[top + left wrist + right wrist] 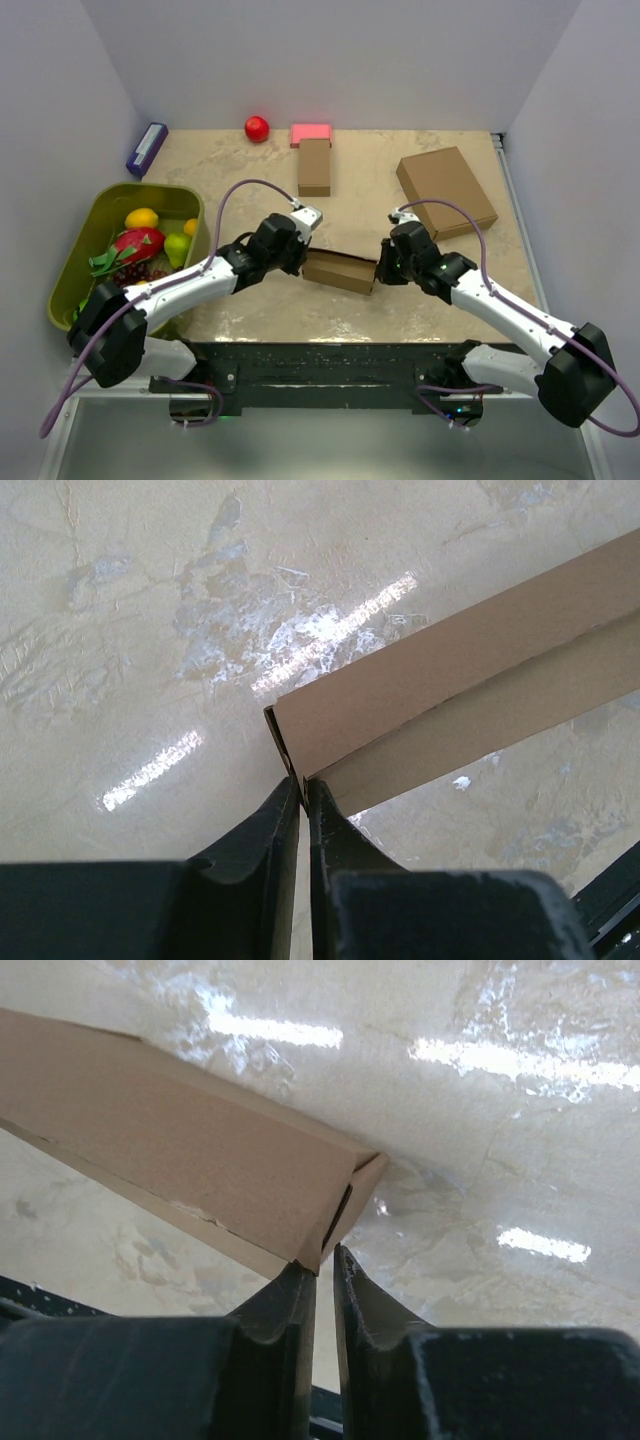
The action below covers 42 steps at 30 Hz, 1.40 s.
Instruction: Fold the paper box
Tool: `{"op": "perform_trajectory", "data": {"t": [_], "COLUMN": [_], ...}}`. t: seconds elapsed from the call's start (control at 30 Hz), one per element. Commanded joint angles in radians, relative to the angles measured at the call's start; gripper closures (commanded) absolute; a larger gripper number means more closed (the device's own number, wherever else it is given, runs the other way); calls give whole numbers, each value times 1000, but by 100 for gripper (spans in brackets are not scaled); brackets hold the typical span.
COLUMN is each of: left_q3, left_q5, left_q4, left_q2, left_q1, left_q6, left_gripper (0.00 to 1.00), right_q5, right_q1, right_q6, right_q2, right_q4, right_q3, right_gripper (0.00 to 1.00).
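**Near the bench's front edge: one box, two grippers**

Pale walls [320, 60] enclose a glossy beige marbled bench [250, 170]. Midway along its front edge, the single paper box [340, 270] spans between the arms. The left gripper [303, 780] is pinched on its left end. The right gripper [322, 1260] has its fingers almost together at the right corner, and I cannot tell whether they grip. Toward the back are one narrow brown box [314, 167], one larger brown box [446, 190], one pink block [311, 132] and one red ball [257, 128].

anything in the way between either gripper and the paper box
Nothing visible. The left gripper has its fingertips right at the left end corner of the paper box, and the right gripper has its fingertips at the right end corner, with no other object between them.
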Motion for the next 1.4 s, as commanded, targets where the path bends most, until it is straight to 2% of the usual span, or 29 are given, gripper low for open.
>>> {"op": "perform_trajectory", "data": {"t": [0.0, 0.07, 0.2, 0.43, 0.77, 1.37], "left_q3": [-23, -23, -23, -18, -21, 42], "left_q5": [-3, -17, -28, -18, 1, 77], "left_q4": [-118, -117, -118, -109, -97, -43], "left_q2": [-11, -26, -44, -63, -71, -15], "left_q1": [-1, -1, -1, 2, 13, 50], "left_q6": [15, 15, 16, 15, 13, -21], "left_gripper": [85, 82, 70, 59, 57, 57], "right_q5": [16, 18, 38, -17, -34, -19], "right_q1": [9, 9, 9, 8, 8, 8], "right_q6": [19, 17, 0, 8, 121, 155], "right_q2": [-30, -41, -53, -79, -117, -73], "right_q4": [-133, -153, -224, -225, -32, 71], "right_q3": [61, 79, 136, 185, 130, 82], "right_gripper": [73, 68, 50, 33, 30, 25]}}
